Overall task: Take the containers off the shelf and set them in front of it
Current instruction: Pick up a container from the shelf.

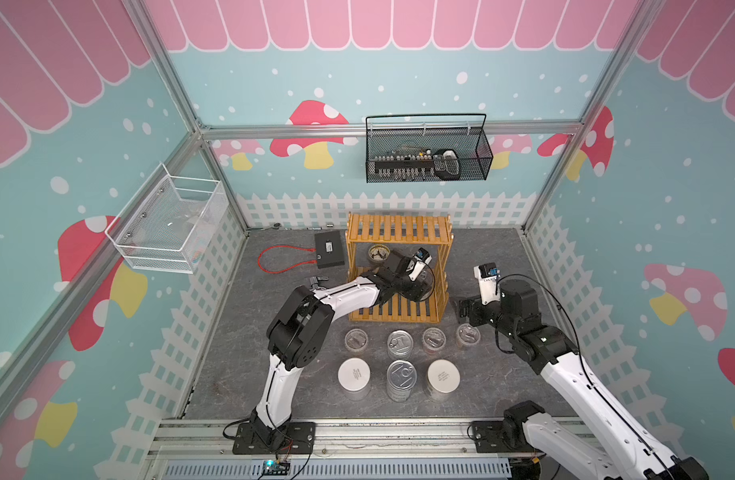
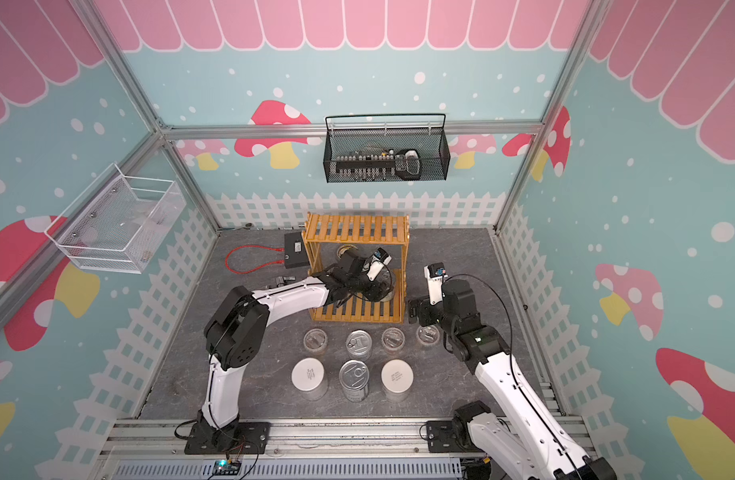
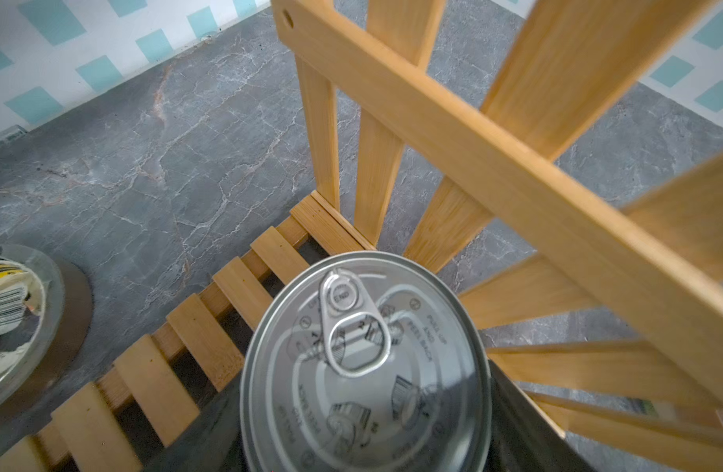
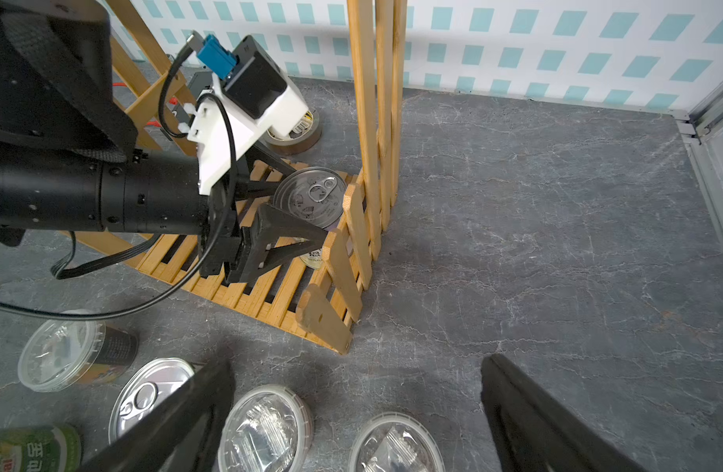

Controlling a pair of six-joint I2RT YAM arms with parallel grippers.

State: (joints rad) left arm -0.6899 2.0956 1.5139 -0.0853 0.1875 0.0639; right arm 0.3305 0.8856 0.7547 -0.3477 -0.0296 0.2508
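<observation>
- Leftmost in play, the tape roll point(image 1: 378, 252) lies on the table behind the lower tier. It's not one of yours, so ignore it.
- Next across, your left gripper point(image 4: 311, 204) reaches into the shelf point(image 1: 399, 226). Its jaws straddle the last tin point(image 3: 364, 359), which stands upright at the right-hand end of the lower tier.
- I can't tell from these views whether the pads actually bear on the tin's wall. Confirm the bite before you lift.
- Take it around the body, below the rim. That smooth metal looks slippery, I'd judge, and a tilted grip could let it twist.
- Just right of the tin, the side slats point(image 4: 370, 122) stand close. Raise it a little, then draw it out toward the front rather than sideways, and keep it level.
- In front, seven containers stand in two rows, from the leftmost tub point(image 1: 356, 338) across to the rightmost tub point(image 1: 467, 334).
- The bare table point(image 1: 482, 374) just right of the white-lidded can point(image 1: 442, 376) looks the natural landing spot.
- Furthest right, your right gripper point(image 4: 353, 363) hovers empty, jaws spread wide, near the shelf's right end over that tub row. Mind it on the way out.
</observation>
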